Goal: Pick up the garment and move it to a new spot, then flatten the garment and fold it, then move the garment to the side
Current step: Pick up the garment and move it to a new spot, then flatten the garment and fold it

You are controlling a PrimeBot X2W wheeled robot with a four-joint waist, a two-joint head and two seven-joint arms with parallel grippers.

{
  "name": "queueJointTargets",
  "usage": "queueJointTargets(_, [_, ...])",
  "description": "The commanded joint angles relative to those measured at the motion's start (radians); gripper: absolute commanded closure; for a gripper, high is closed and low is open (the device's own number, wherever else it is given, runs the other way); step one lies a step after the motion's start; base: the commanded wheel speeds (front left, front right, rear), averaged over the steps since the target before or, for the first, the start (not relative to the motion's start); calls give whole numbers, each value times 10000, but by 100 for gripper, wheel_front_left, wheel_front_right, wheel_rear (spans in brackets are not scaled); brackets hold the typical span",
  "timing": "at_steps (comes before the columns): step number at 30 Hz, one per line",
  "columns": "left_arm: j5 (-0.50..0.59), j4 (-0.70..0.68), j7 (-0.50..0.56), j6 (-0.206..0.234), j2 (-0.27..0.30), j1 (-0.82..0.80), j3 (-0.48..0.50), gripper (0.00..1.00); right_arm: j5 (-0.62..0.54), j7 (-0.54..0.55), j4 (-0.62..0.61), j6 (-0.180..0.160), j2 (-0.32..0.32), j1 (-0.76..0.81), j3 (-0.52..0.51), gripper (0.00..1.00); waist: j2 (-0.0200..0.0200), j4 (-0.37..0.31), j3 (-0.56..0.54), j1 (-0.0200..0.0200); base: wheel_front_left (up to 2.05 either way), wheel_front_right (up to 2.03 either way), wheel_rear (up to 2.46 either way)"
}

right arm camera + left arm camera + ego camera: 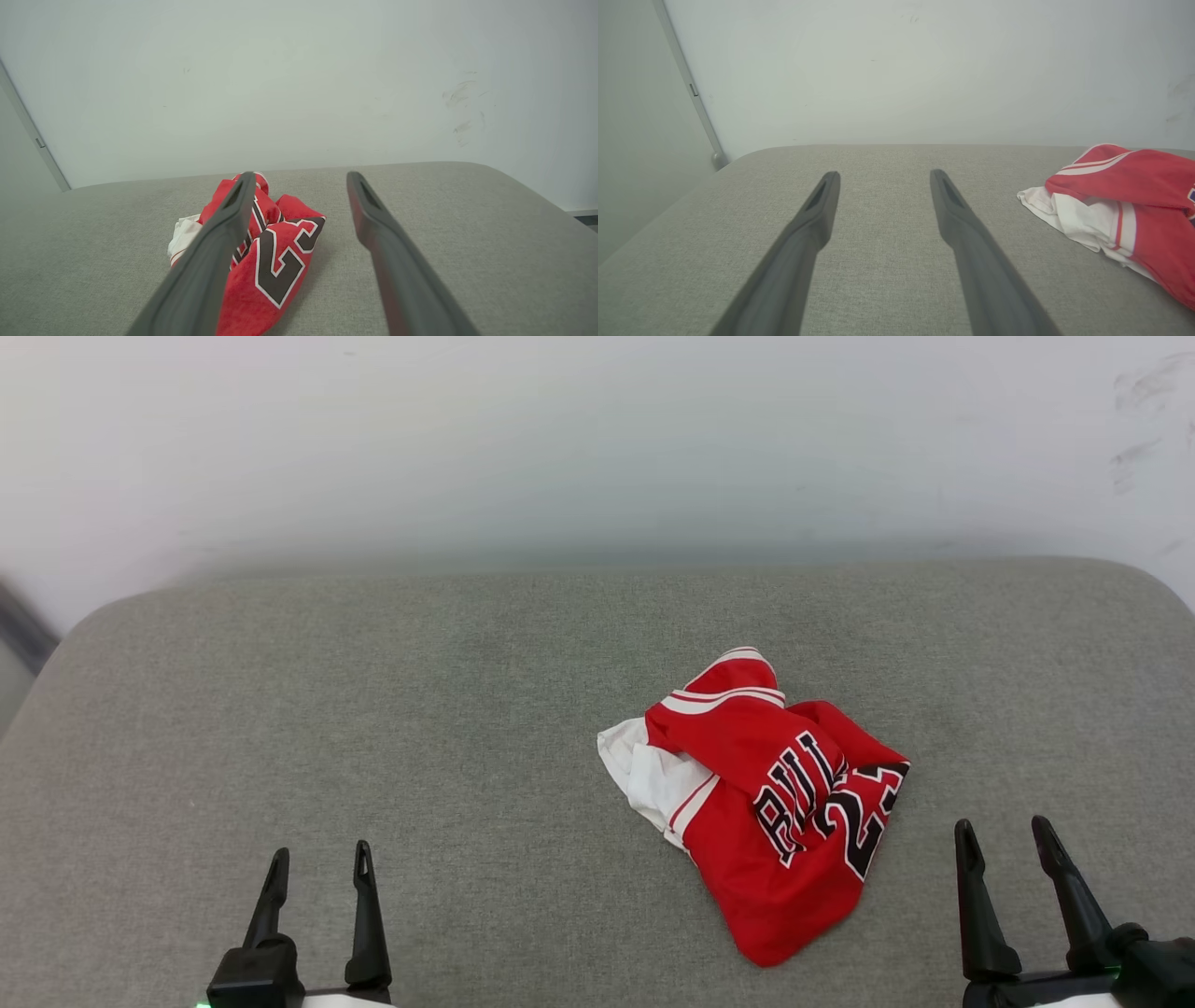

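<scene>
Garment (766, 803) crumpled on grey cushion (373, 709) reads "BUL" and "23"; left fingers (366, 924) and right fingers (976, 905) spread apart, empty.

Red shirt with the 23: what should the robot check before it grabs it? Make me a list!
1. The left gripper is open: ok.
2. The right gripper is open: ok.
3. Nothing touches or pins the red shirt: ok.
4. The red shirt lies flat: not ok, it is crumpled in a heap.
5. The grey surface has bare room on the left for a new spot: ok.
6. Where the hem or shoulders are: cannot tell.
</scene>
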Motion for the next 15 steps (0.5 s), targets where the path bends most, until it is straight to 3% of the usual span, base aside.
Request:
queueJointTargets(1, [51, -7, -26, -21, -4, 75, 30, 0, 55, -20, 31, -3, 16, 130, 2, 0, 0, 1, 0, 1, 0, 0, 0])
queueJointTargets(8, [-103, 349, -26, -430, -55, -532, 323, 0, -41, -20, -31, -3, 16, -5, 78, 0, 0, -21, 41, 1, 0, 0, 0])
queueJointTargets(15, [86, 1175, -26, -1358, 418, -2297, 296, 0, -148, -20, -120, -3, 16, -243, 206, 0, 0, -191, 249, 1, 0, 0, 0])
